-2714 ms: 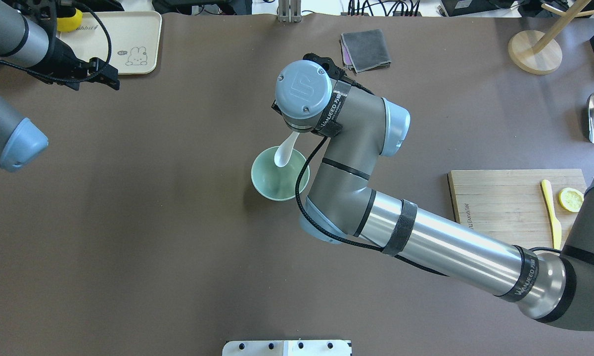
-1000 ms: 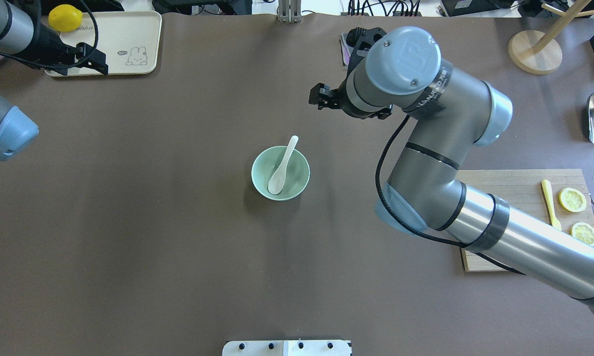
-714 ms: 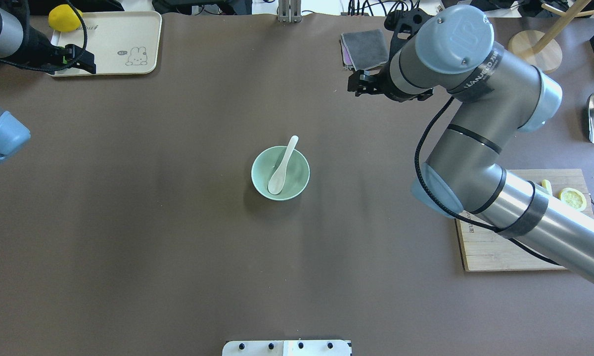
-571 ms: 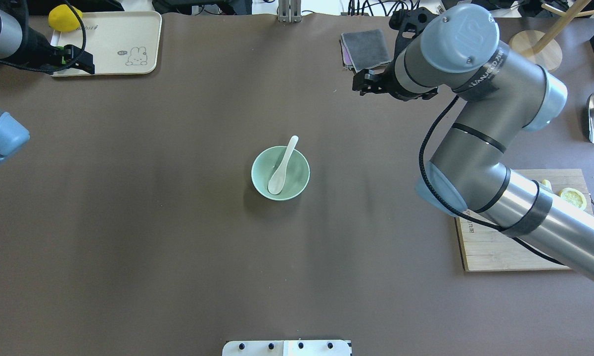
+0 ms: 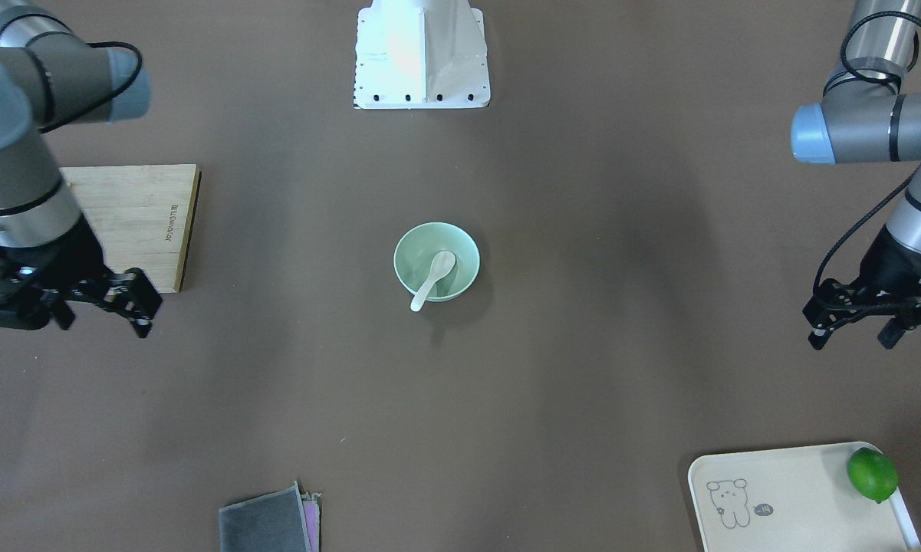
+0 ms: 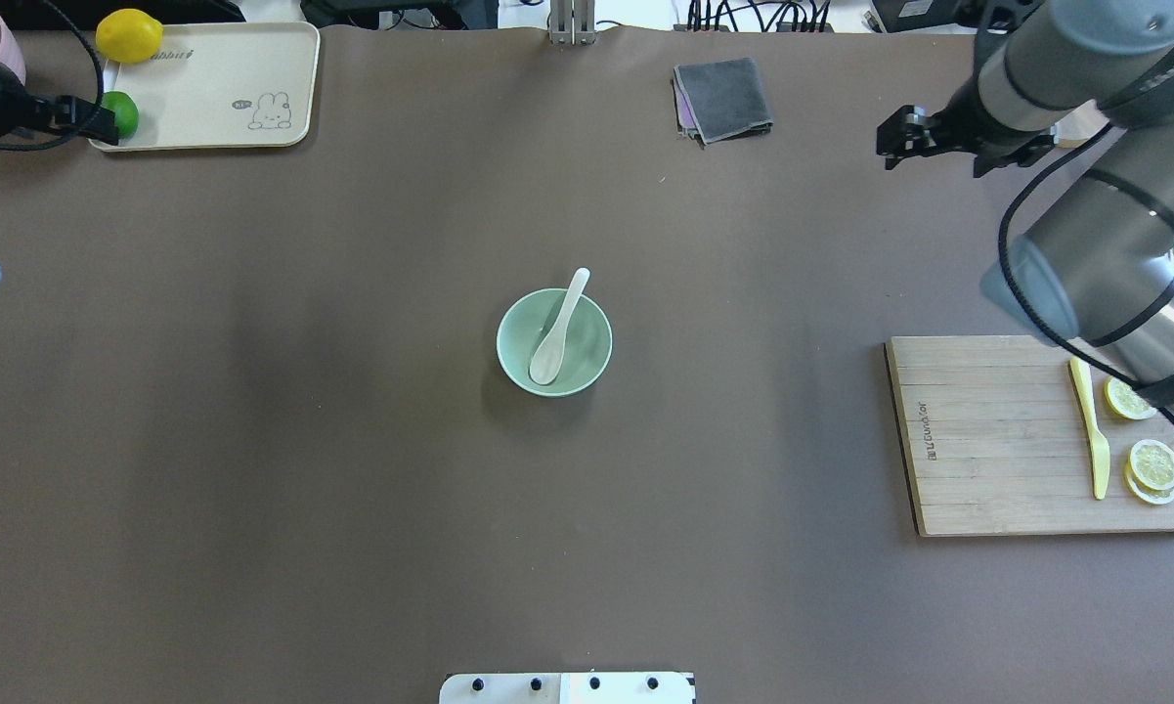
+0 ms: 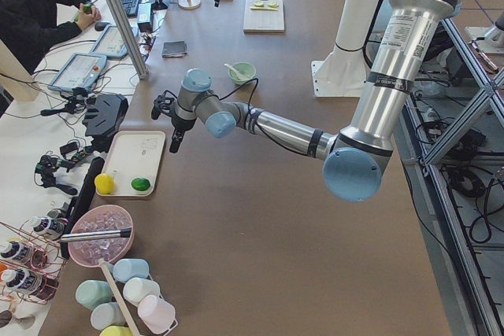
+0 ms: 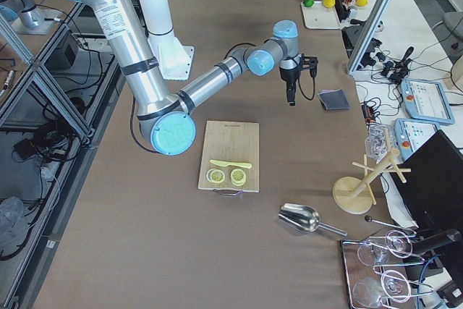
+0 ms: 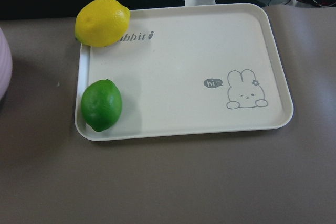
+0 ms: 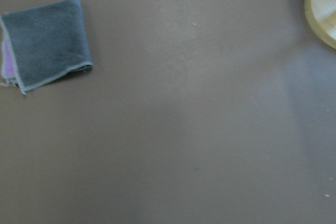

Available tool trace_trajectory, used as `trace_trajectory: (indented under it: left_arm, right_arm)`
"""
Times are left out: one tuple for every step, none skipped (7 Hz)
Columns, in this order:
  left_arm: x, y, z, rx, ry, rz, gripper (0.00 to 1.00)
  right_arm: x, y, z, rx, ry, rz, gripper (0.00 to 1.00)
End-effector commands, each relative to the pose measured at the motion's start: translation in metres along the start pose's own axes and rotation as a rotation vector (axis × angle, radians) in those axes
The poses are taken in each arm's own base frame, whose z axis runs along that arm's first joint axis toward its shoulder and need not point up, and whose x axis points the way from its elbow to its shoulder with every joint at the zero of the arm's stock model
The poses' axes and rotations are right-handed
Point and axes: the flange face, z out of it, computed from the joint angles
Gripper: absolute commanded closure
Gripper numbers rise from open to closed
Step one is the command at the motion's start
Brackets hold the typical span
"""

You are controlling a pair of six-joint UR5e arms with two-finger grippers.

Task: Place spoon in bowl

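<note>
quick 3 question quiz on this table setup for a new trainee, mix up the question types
1. True or false: the spoon lies with its scoop inside the bowl and its handle sticking out over the rim.
2. What sits on the tray? A) a lemon and a lime B) a banana C) a mug
3. Which one is holding something, the left gripper or the right gripper?
Key: 1 true. 2 A. 3 neither; both are open, empty and well away from the bowl.
</note>
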Motion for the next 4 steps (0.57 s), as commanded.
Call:
trace_trajectory:
  left_arm:
    - [-0.106, 0.007, -0.050, -0.057, -0.062, 0.084, 0.02]
    - [-0.136, 0.015, -0.083, -0.112, -0.116, 0.149, 0.02]
    - [-0.167, 0.019, -0.123, -0.131, -0.153, 0.174, 0.02]
    - [-0.186, 0.023, -0.143, -0.149, -0.171, 0.124, 0.02]
  right_arm:
    - [0.115, -0.019, -0.030, -0.154, 0.196, -0.274, 0.00]
    - [0.153, -0.008, -0.026, -0.192, 0.272, -0.349, 0.00]
    - [0.193, -0.001, -0.020, -0.226, 0.271, -0.283, 0.00]
    - [0.240, 0.016, -0.025, -0.271, 0.139, -0.188, 0.00]
